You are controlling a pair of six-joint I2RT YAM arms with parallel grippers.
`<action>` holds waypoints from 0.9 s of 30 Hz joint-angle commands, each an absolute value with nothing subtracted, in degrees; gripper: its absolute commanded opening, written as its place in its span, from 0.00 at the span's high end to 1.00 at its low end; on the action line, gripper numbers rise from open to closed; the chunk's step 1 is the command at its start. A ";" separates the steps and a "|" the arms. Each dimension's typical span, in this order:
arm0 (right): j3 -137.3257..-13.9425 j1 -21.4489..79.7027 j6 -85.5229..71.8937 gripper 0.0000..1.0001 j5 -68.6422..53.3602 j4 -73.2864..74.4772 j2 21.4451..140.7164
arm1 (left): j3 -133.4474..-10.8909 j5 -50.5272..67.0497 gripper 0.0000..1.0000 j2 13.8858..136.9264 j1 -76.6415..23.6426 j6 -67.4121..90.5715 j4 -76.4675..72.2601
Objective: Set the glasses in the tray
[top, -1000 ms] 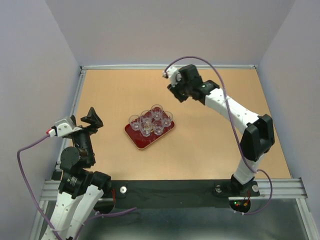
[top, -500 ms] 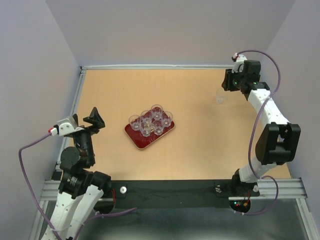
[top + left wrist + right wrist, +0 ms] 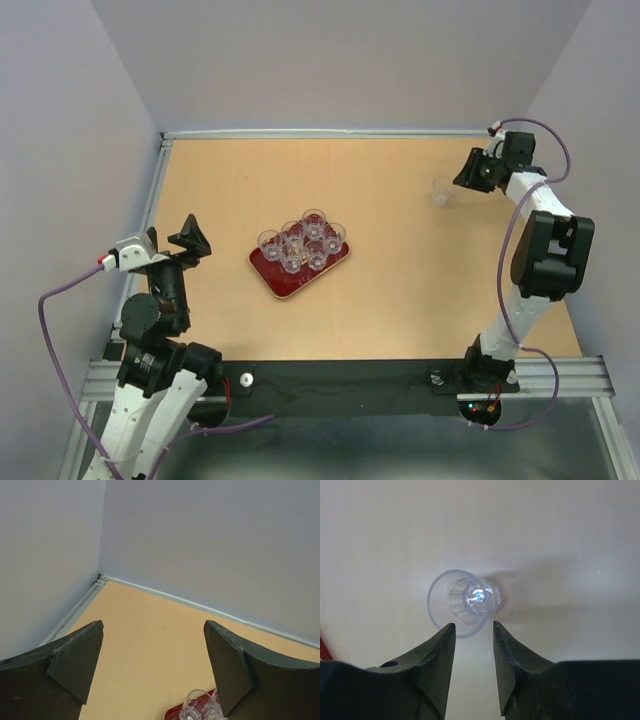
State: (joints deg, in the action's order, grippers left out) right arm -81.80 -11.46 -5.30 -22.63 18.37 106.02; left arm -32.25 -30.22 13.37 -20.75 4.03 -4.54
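Since a second ago the right gripper [image 3: 474, 626] swung from the tray [image 3: 278, 283] to the stray glass [image 3: 461, 603], far right (jaws slightly apart, empty): one pickup likely remains.

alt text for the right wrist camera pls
One small clear round drinking glass stands upright on the pale wooden table, seen from above, just past the tips of the right gripper. The gripper's two dark fingers are slightly apart and do not hold the glass.
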 commanded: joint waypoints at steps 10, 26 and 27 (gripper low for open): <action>-88.15 -11.51 -7.56 0.59 -23.64 15.91 112.14 | -31.64 -29.88 0.07 13.54 -20.30 2.73 -7.30; -86.57 -11.51 -4.75 0.92 -23.82 16.35 114.26 | -31.55 -29.71 0.07 13.62 -20.30 2.72 -7.38; -86.22 -11.51 -4.14 0.94 -23.91 16.26 113.65 | -31.55 -29.71 0.07 13.62 -20.30 2.72 -7.38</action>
State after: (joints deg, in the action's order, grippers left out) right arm -85.47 -11.55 -6.04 -23.73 17.93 115.33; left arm -32.25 -30.11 13.37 -20.58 3.79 -4.51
